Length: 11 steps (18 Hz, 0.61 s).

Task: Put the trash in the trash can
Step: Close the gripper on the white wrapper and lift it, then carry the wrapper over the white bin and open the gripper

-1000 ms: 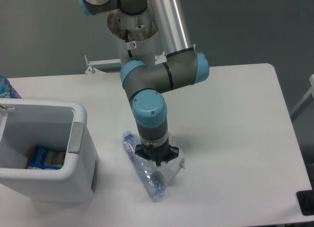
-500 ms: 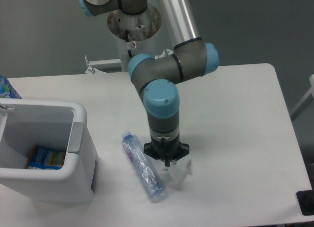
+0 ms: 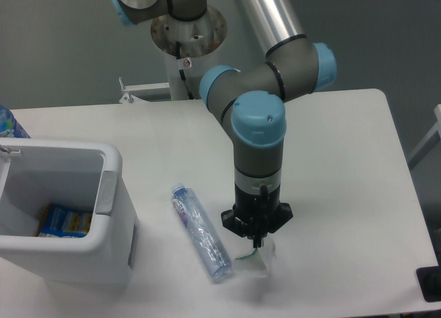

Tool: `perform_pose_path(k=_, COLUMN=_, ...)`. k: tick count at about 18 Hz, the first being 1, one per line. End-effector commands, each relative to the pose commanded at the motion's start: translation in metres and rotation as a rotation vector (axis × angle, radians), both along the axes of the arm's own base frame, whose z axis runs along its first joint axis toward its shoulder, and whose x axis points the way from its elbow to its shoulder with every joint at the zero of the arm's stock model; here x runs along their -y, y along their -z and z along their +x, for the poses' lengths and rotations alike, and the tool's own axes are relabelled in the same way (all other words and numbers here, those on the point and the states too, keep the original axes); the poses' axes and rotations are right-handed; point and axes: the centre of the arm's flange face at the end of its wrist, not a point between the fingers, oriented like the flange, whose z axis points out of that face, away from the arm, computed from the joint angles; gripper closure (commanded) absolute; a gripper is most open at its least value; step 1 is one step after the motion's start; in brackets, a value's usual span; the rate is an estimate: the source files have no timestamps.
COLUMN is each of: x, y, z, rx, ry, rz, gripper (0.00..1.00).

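The crushed clear plastic bottle with its bluish label lies on the white table, cap toward the trash can. The crumpled white packet hangs at the tips of my gripper. The gripper points down at a slight tilt, with its narrow fingers together on the packet's top edge. This is just right of the bottle's lower end. The trash can, a white rectangular bin with a grey tab on its rim, stands at the left, well apart from the gripper.
A blue packet lies inside the bin. A blue-labelled bottle peeks in at the left edge. A black object sits by the table's front right corner. The arm's base stands behind the table.
The gripper has moved right and toward the front edge, away from the bottle, and the packet has stayed under its fingertips. The bottle, earlier partly covered by the gripper, now shows in full.
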Motion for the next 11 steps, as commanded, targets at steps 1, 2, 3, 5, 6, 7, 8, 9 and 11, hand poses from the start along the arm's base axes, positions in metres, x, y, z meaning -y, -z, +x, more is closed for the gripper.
perform_pose_path(k=1, x=-0.003, y=-0.005, z=0.000, rx=0.016, ry=-0.015, rz=0.025, gripper=1.00)
perform_pose_path(k=2, x=-0.004, y=-0.010, z=0.002, rx=0.020, ry=-0.018, rz=0.038, gripper=1.00)
perform_pose_path(k=3, x=-0.002, y=-0.018, z=0.004, rx=0.013, ry=-0.019, rz=0.048, gripper=1.00)
perform_pose_path(k=5, x=-0.001, y=-0.039, z=0.015, rx=0.001, ry=-0.024, rz=0.075, gripper=1.00)
perform_pose_path(k=6, x=0.003, y=-0.055, z=0.021, rx=-0.007, ry=-0.035, rz=0.095, gripper=1.00)
perform_pose_path(k=7, x=0.005, y=-0.070, z=0.028, rx=-0.007, ry=-0.045, rz=0.123, gripper=1.00)
perform_pose_path(k=8, x=0.004, y=-0.086, z=0.040, rx=-0.007, ry=-0.040, rz=0.152, gripper=1.00)
perform_pose_path(k=9, x=0.003, y=-0.101, z=0.054, rx=-0.010, ry=-0.032, rz=0.174, gripper=1.00)
perform_pose_path(k=11, x=0.002, y=-0.125, z=0.079, rx=-0.019, ry=-0.024, rz=0.209, gripper=1.00)
